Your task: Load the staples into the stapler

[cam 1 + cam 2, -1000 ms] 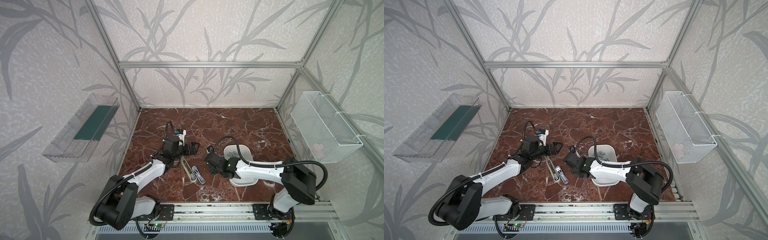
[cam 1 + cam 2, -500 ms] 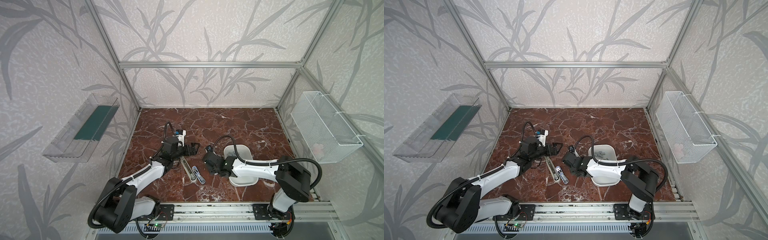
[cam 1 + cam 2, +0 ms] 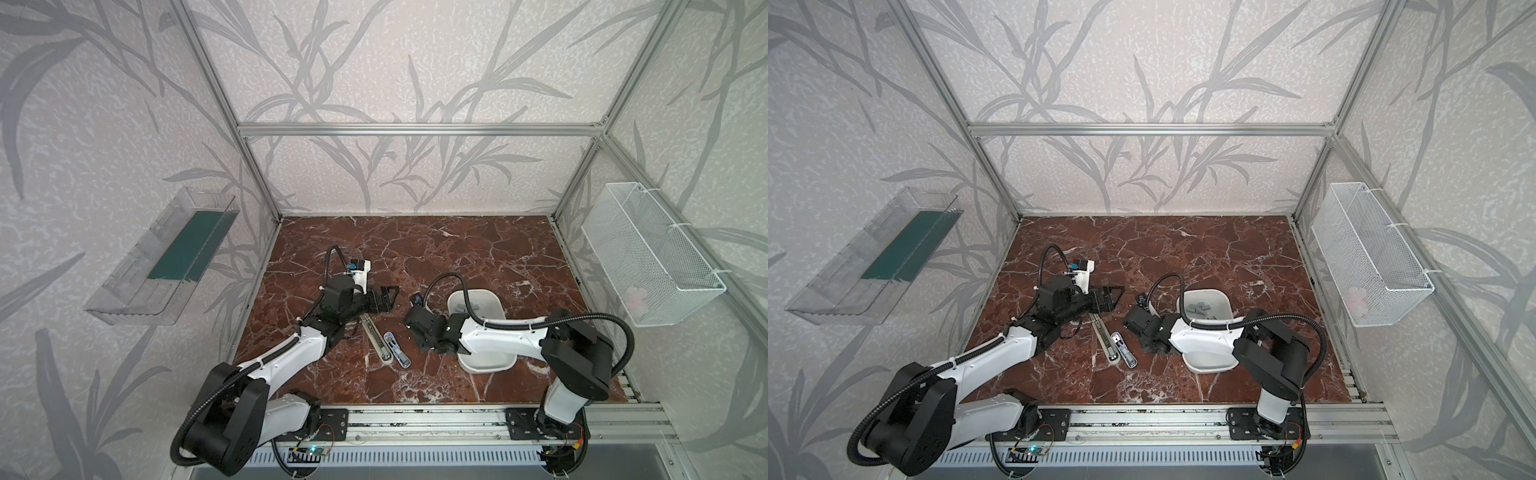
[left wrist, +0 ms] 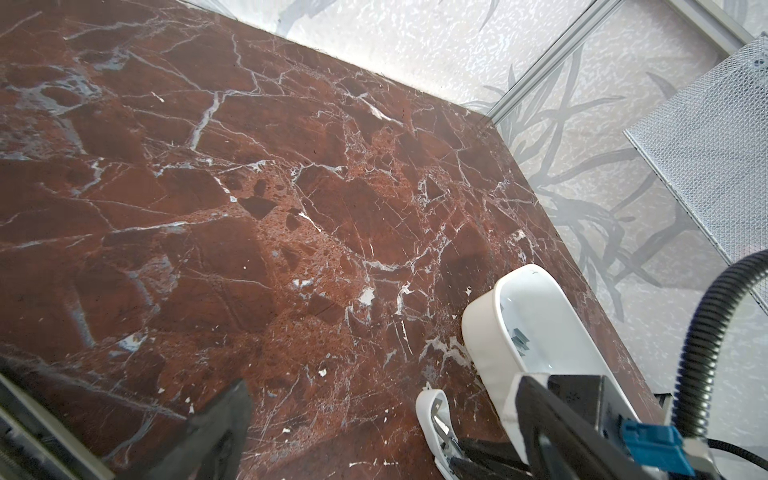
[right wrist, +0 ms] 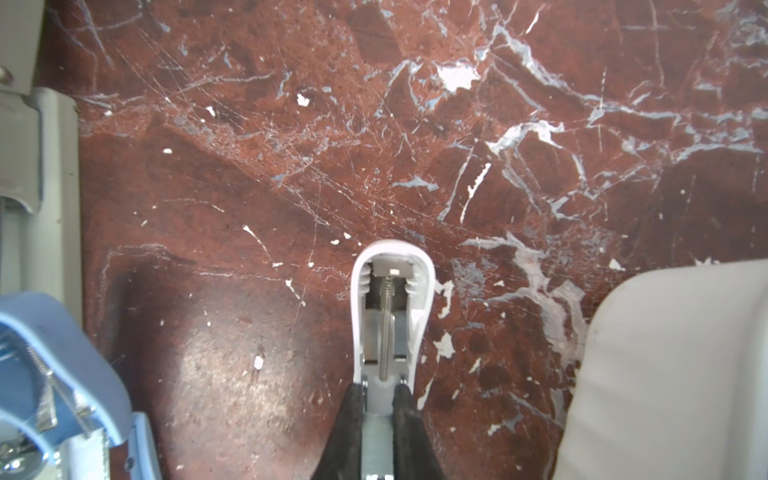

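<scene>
The right gripper (image 5: 379, 392) is pressed together on the rear end of a white plastic stapler shell (image 5: 392, 299), with one matt black finger (image 5: 351, 428) on each side of it. The shell is long and narrow with a rounded tip. Its hollow side is turned to the wrist camera, and inside it one thin metal spring rod and one grey block at the tip are shown. Its long axis continues the line of the gripper, and the tip points away from the fingers. Whether it touches the table cannot be told. Just beside it stands one white oblong plastic tray (image 3: 478, 292) with rounded corners and smooth walls. In this tray the staples (image 3: 1200, 308) are lying as small flat grey metal strips in a loose heap. They are partly covered by the right arm, so a sure count cannot be given. On the other side of the right gripper, one blue-and-white plastic stapler part (image 3: 397, 351) and one long pale grey-beige stapler body with a metal channel (image 3: 376, 340) are laid flat side by side. Both slant from far left to near right in both top views. Past the far end of the long stapler body the left gripper (image 3: 392, 297) is held with its jaws spread wide, and nothing is between them. Everything is carried by a glossy red-brown marble-patterned table (image 3: 457, 249) with white veins. One white wire-mesh basket (image 3: 648, 257) is fixed to the right wall and one clear plastic shelf (image 3: 162, 257) to the left wall.
</scene>
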You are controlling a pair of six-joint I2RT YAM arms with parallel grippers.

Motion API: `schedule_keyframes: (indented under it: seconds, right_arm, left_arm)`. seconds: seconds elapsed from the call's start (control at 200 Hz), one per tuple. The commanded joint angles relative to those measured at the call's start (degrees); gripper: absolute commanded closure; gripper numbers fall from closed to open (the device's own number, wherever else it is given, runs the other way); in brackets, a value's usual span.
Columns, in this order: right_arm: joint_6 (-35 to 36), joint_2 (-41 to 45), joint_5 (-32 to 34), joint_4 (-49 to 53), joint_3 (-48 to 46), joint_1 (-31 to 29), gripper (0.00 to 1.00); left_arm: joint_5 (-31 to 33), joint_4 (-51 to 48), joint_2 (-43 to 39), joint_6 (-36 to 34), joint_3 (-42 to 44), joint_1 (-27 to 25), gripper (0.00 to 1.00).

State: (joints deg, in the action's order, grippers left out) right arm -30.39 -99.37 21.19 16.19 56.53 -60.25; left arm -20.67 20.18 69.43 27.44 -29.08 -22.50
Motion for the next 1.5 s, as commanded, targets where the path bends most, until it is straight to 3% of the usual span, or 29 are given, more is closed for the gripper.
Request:
schedule_keyframes:
  seconds: [0.0, 0.405, 1.494]
  right_arm:
    - [0.24, 0.30, 1.31, 0.78, 1.20, 0.30, 0.94]
    - [2.78, 4.19, 1.47, -1.67, -0.52, 0.25, 0.94]
    - [2.03, -0.03, 0.67, -2.21, -1.07, 1.02, 0.94]
  left_arm:
    - [0.04, 2.03, -0.66, -1.12, 0.64, 0.09, 0.01]
    - [-0.08, 2.58, 0.49, -1.20, 0.43, 0.07, 0.01]
    - [-0.52, 3.37, 0.99, -1.09, 0.78, 0.09, 0.01]
